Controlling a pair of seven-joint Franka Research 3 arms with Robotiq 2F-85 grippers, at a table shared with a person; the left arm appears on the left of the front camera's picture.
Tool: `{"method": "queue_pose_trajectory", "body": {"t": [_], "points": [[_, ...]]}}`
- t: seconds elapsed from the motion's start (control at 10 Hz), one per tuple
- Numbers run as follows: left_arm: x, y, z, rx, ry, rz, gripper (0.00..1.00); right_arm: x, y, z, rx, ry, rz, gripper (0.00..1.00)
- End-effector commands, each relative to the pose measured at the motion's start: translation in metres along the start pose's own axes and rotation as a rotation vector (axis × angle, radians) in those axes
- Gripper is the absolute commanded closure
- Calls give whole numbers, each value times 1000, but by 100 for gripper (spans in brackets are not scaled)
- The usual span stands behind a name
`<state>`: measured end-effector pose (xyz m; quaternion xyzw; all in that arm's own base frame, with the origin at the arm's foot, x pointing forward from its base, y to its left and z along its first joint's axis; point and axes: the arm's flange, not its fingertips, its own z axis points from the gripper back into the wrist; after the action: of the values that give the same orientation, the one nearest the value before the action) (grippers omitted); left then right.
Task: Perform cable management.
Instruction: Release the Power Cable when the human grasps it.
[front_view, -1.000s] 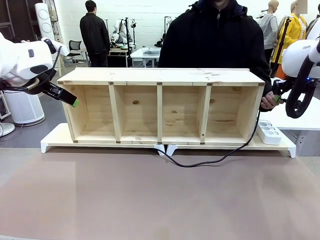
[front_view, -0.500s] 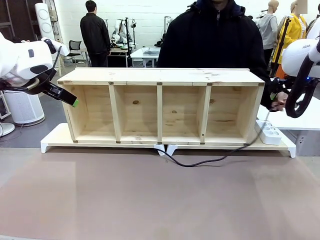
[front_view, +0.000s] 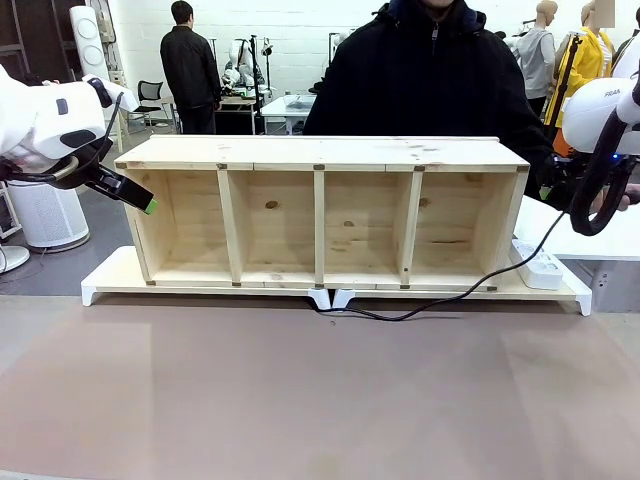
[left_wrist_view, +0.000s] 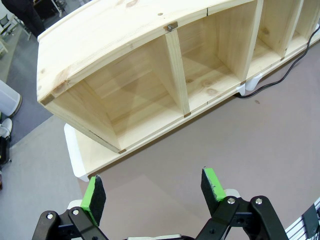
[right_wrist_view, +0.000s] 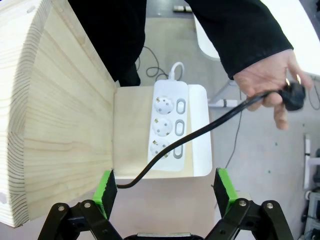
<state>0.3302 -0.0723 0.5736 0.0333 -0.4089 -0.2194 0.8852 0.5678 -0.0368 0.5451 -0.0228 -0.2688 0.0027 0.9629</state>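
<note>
The thin black cable (front_view: 455, 297) runs from under the middle of the wooden shelf (front_view: 320, 152) along the mat and rises past the shelf's right end. In the right wrist view the cable (right_wrist_view: 200, 131) crosses over the white power strip (right_wrist_view: 170, 125), and a person's hand (right_wrist_view: 262, 77) holds its black two-pin plug (right_wrist_view: 293, 94) in the air. My right gripper (right_wrist_view: 165, 187) hangs open above the strip, nothing between its pads; the front view shows it (front_view: 552, 188) by the shelf's right end. My left gripper (left_wrist_view: 152, 189) is open, off the shelf's left end (front_view: 140, 197).
The shelf stands on a white riser (front_view: 110, 280) at the back of the brown mat (front_view: 320, 400). The person stands right behind the shelf. The power strip (front_view: 541, 268) lies on the riser's right end. A white table edge (front_view: 600, 235) is at far right.
The person's hand has pulled the plug end up and to the right, drawing the cable tighter and flattening its slack loop on the mat. Both arms stay put.
</note>
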Motion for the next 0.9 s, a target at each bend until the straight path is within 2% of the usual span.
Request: {"method": "queue_pose_trajectory", "body": {"t": [0.0,0.8], "points": [[0,0,-1,3,-1,-6,0,0,-1,0,-1,1,-3,0],[0,0,-1,3,-1,-6,0,0,-1,0,-1,1,-3,0]]}}
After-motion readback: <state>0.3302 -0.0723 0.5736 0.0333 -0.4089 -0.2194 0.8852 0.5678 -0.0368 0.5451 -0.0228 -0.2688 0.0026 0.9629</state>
